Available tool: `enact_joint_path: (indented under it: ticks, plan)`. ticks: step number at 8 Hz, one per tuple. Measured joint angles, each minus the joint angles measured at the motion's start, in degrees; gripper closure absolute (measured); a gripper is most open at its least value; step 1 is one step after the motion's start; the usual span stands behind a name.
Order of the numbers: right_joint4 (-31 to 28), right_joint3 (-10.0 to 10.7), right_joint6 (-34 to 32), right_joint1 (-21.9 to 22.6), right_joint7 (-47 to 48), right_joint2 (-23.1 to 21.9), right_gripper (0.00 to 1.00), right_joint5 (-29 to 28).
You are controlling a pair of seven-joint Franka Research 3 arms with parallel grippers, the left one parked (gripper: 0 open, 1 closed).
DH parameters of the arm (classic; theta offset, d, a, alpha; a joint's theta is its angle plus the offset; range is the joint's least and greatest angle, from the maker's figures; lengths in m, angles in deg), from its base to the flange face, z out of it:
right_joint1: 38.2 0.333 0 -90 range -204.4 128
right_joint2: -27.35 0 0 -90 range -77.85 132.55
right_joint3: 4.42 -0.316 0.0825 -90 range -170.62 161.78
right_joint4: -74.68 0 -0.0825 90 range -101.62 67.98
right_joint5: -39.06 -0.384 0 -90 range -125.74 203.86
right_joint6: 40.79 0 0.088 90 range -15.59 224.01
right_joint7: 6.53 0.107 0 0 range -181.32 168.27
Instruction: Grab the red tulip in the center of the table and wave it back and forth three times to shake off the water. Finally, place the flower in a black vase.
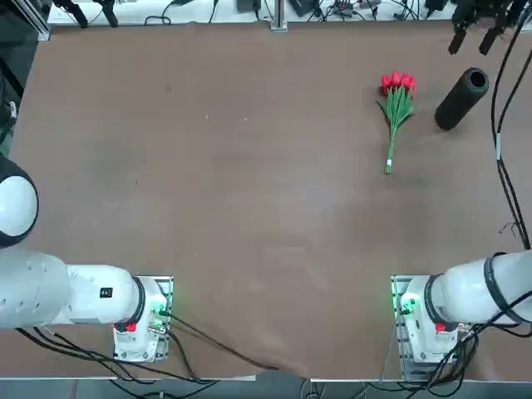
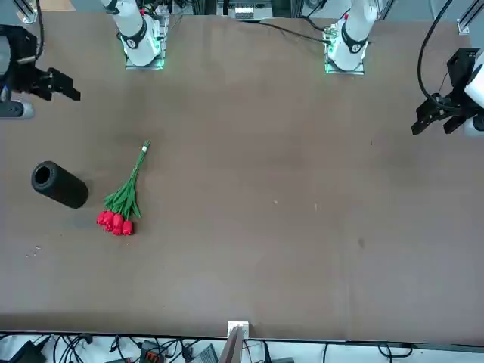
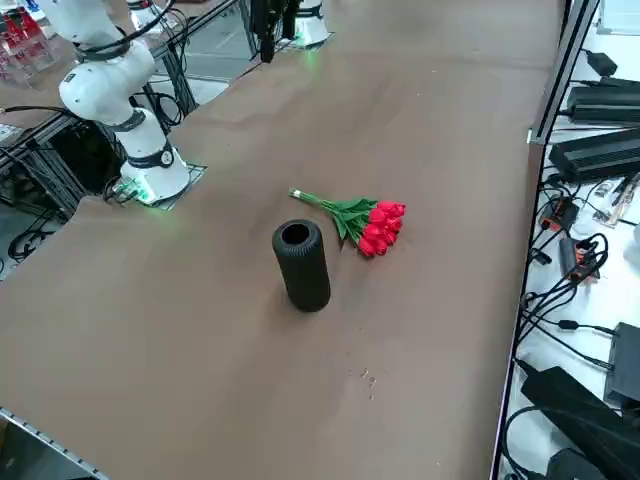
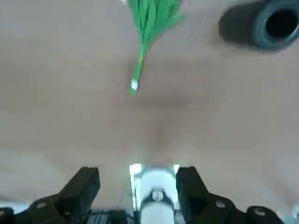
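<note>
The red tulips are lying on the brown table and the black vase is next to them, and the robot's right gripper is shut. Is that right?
Not quite: the right gripper is open, with its two fingers wide apart, as the right wrist view shows. The red tulips do lie on the brown table, with the black vase next to them.

- Top view: from overhead, straight down on the whole brown tabletop [image 1: 249,191].
- Front view: from high across the table, facing back toward the robot's white bases [image 2: 145,39].
- Right side view: from a raised spot at the robot's right, looking diagonally down across the tabletop.
- Right wrist view: the closest, looking past the right gripper [image 4: 138,171] above the table.
- All four share the black vase [image 3: 302,268] and red tulip [image 3: 370,224], though the wrist view crops the blooms.
</note>
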Motion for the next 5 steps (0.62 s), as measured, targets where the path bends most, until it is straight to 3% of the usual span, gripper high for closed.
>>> enact_joint_path:
  ticks: [2, 5]
  plan:
    - [-1.1, 0.0, -7.6, -0.2, 0.1, 5.7, 0.0, 0.0]
    - [-2.0, 0.0, -2.4, -0.1, 0.1, 18.3, 0.0, -0.7]
